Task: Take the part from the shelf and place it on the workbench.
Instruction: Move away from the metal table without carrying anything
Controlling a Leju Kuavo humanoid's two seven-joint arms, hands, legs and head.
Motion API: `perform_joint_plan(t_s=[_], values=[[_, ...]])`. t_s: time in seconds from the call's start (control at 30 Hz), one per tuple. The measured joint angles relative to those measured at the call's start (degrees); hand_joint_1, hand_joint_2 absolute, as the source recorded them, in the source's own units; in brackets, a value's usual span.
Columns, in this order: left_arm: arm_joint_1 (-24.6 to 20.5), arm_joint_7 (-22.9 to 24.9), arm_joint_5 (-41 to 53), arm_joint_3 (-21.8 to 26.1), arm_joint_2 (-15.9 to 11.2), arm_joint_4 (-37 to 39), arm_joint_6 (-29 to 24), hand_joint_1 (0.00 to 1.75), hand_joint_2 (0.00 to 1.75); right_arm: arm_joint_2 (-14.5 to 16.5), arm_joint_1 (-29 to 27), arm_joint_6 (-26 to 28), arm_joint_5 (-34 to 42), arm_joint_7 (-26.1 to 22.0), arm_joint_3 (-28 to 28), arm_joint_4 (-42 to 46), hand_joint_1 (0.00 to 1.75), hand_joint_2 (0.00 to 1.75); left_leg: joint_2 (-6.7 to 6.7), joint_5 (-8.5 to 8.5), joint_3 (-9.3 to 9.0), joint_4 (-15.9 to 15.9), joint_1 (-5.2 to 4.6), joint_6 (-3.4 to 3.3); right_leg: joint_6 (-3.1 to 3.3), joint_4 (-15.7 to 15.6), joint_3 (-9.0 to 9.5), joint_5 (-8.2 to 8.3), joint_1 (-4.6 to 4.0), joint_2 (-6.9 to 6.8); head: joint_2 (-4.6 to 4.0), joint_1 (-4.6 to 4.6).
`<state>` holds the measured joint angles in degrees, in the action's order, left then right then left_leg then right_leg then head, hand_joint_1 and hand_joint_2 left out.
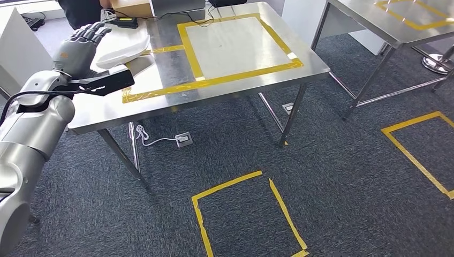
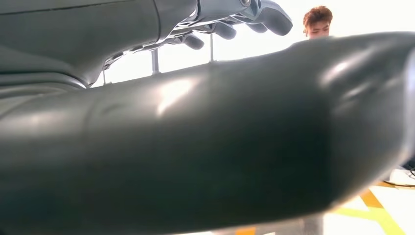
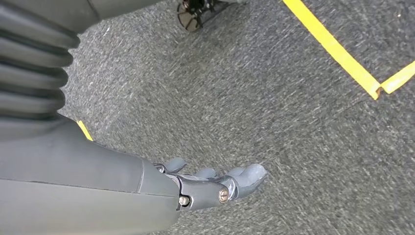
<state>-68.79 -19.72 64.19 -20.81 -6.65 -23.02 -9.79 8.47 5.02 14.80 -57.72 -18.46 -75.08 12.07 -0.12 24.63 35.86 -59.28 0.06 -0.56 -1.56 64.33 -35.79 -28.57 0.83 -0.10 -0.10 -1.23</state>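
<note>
The part (image 1: 124, 48), a white curved piece, lies on the steel workbench (image 1: 225, 91) at its left side, just outside the large yellow tape square (image 1: 235, 45). My left hand (image 1: 80, 45) is raised beside the part's left end, fingers stretched out and apart, holding nothing; I cannot tell whether it touches the part. In the left wrist view my thick thumb (image 2: 220, 147) crosses the picture and the fingers (image 2: 254, 17) reach out above it. My right hand (image 3: 215, 183) hangs over the grey carpet, fingers loosely extended, with nothing in it.
A black device (image 1: 126, 22) and a cardboard box (image 1: 131, 6) sit at the workbench's far edge, where a person (image 1: 80, 10) stands. A second steel table (image 1: 407, 21) is at the right. Yellow tape squares (image 1: 246, 214) mark the carpet, and a floor socket (image 1: 183, 139) lies under the bench.
</note>
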Motion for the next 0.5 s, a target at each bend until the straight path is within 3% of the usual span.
perform_joint_plan(t_s=[0.07, 0.17, 0.2, 0.27, 0.33, 0.37, 0.4, 0.43, 0.5], values=[[-0.1, 0.0, 0.0, 0.0, 0.0, 0.0, 0.0, 0.00, 0.00, 0.0, 0.0, 0.1, 0.0, 0.0, 0.0, 0.0, 0.00, 1.75, 0.05, -0.38, 0.26, -0.1, -0.10, 0.64, 0.73, -4.3, 2.42, 0.93, -0.30, 0.05, 0.01, -0.04], [-0.2, 0.0, 0.0, 0.0, 0.1, 0.0, 0.1, 0.00, 0.00, 0.0, 0.0, 0.3, 0.1, 0.0, 0.0, 0.0, 0.00, 1.75, 0.06, -0.93, 0.50, 0.3, -0.06, 1.72, 1.92, -5.0, 2.11, 1.72, -0.36, 0.04, 0.01, -0.07], [-0.2, 0.0, 0.0, 0.0, 0.2, 0.0, 0.1, 0.00, 0.00, 0.0, 0.1, 0.3, 0.1, 0.0, 0.0, 0.0, 0.00, 1.75, 0.05, -0.33, 0.84, -0.3, -0.04, 2.04, 2.34, -5.3, 1.99, 2.12, -0.24, -0.01, 0.02, -0.11], [-0.4, 0.0, 0.1, 0.0, 0.2, 0.1, 0.3, 0.00, 0.00, 0.0, 0.1, 0.3, 0.1, 0.0, 0.0, 0.0, 0.00, 1.75, 0.02, 3.07, 2.69, -4.7, 0.08, 2.55, 3.01, -5.6, 1.56, 2.84, -0.02, -0.11, 0.02, -0.18], [-0.3, 0.0, 0.1, 0.0, 0.2, 0.3, 0.6, 0.00, 0.00, 0.0, 0.1, 0.3, 0.1, 0.0, 0.0, 0.0, 0.00, 1.75, 0.01, 7.22, 5.27, -12.1, 0.18, 2.96, 3.26, -5.6, 0.82, 3.38, -0.02, -0.11, 0.01, -0.21], [-0.3, 0.0, 0.1, 0.0, 0.2, 0.5, 0.6, 0.00, 0.00, 0.0, 0.1, 0.3, 0.1, 0.0, 0.0, 0.0, 0.00, 1.75, 0.02, 8.16, 5.87, -14.5, 0.21, 3.07, 3.25, -5.5, 0.43, 3.66, -0.03, -0.10, 0.01, -0.22], [-0.2, 0.0, 0.1, 0.0, 0.2, 0.6, 0.7, 0.00, 0.00, 0.0, 0.1, 0.3, 0.1, 0.0, 0.0, 0.0, 0.00, 1.75, 0.02, 8.09, 5.47, -14.8, 0.22, 3.08, 3.20, -5.5, 0.03, 3.92, -0.03, -0.09, 0.01, -0.22], [-0.3, 0.0, 0.1, 0.0, 0.2, 0.7, 0.7, 0.00, 0.00, 0.0, 0.0, 0.3, 0.1, 0.0, 0.0, 0.0, 0.00, 1.75, 0.02, 7.13, 4.02, -13.0, 0.23, 3.01, 3.11, -5.4, -0.32, 4.16, -0.03, -0.09, 0.01, -0.22], [-0.4, 0.0, 0.1, 0.0, 0.2, 0.7, 0.7, 0.00, 0.00, 0.0, 0.0, 0.3, 0.1, 0.0, 0.0, 0.0, 0.00, 1.75, 0.05, 4.68, -0.82, -5.5, 0.19, 2.53, 2.76, -5.1, -0.86, 4.55, -0.06, -0.08, 0.01, -0.22]])
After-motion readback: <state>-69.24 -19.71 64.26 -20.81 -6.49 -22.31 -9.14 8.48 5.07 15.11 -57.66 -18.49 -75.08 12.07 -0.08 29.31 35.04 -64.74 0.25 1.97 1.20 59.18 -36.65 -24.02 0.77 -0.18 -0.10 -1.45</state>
